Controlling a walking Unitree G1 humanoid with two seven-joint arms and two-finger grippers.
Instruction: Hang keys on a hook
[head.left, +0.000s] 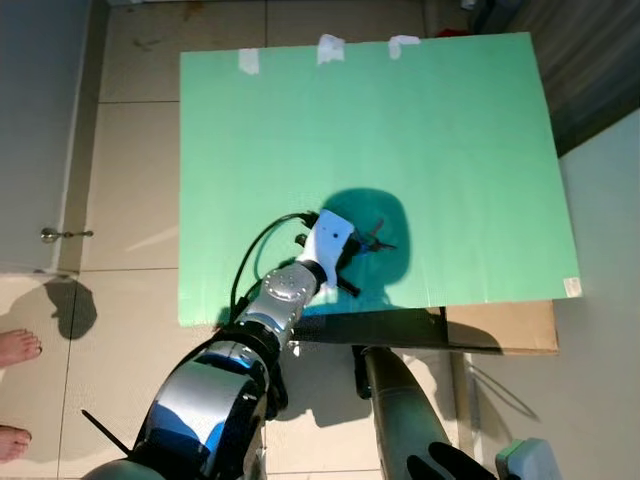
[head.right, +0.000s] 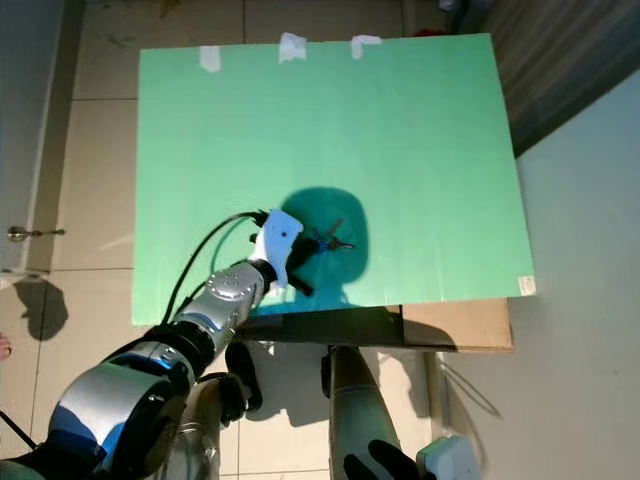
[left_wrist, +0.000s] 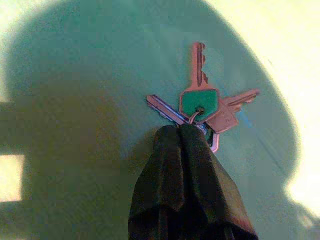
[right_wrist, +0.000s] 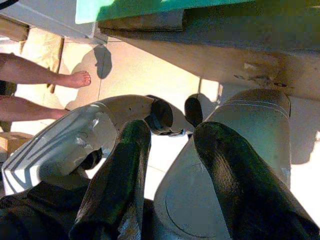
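Hard sunlight, strong contrast. Dark round shadow on the green board around the keys. Left wrist view soft, washed out at its corners. Floor glares; the leg shadows there are sharp-edged.

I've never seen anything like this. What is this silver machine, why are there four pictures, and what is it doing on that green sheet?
It is a humanoid robot with two silver arms, each ending in two long black fingers. The top two pictures come from cameras in its head, looking down. The other two come from cameras on its wrists.

The left gripper reaches over a large green sheet taped onto a low brown table. On the sheet lies a small bunch of metal keys, one with a green head. The left wrist view shows the fingers pressed together at the key ring, but not holding it.

The right gripper hangs idle beside the robot's leg, fingers apart. A person's bare feet stand nearby.
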